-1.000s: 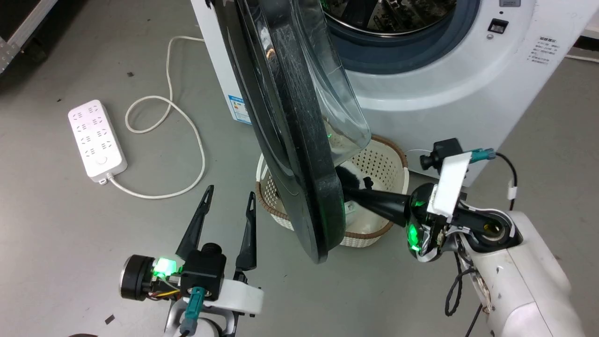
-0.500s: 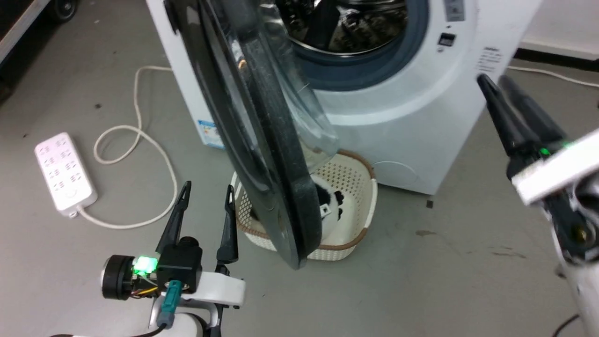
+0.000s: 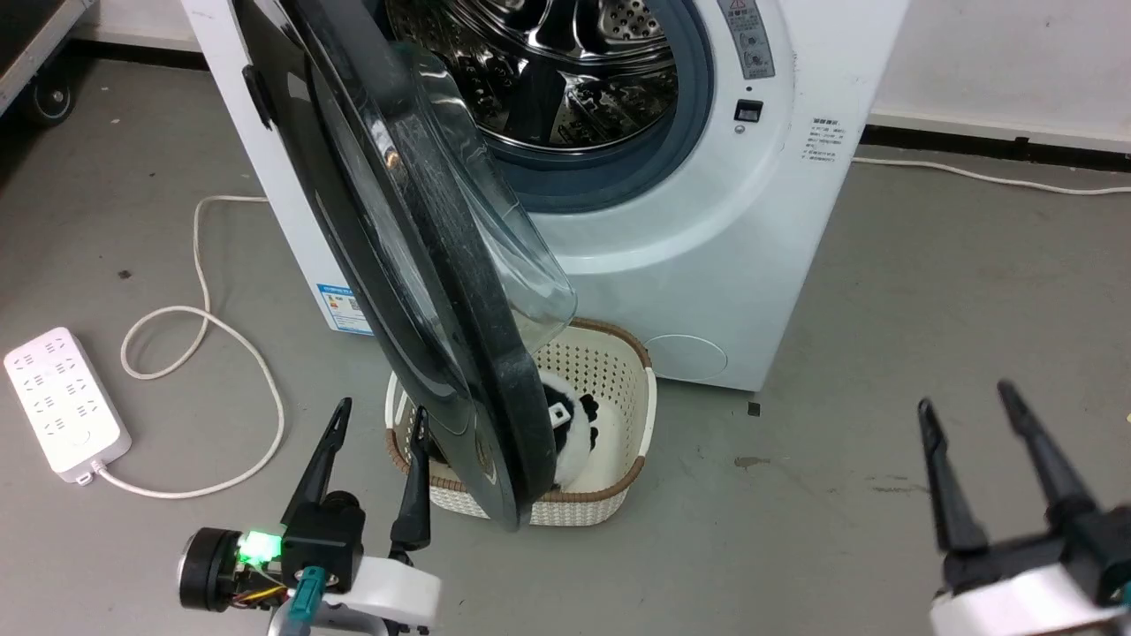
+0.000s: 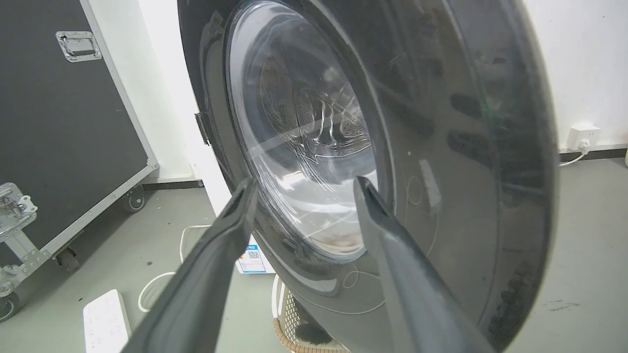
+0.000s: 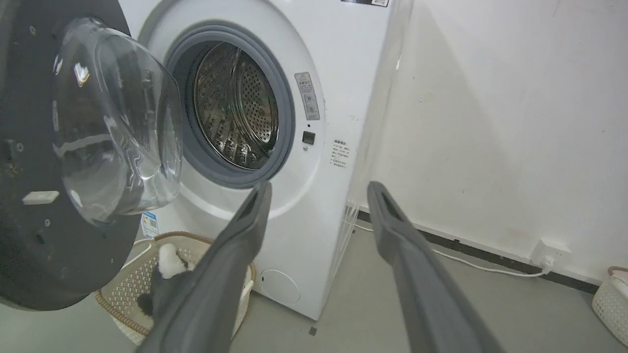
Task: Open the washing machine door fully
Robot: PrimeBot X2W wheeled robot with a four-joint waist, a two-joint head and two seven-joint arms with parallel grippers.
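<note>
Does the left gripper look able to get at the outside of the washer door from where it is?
Probably yes. The left gripper is open and points at the door on its outer face, with nothing between them in the left wrist view. The basket sits under the door, off that line.

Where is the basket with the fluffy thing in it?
In the head view, the cream basket sits on the floor in front of the washing machine, under the open washing machine door, just ahead of the left gripper.
</note>
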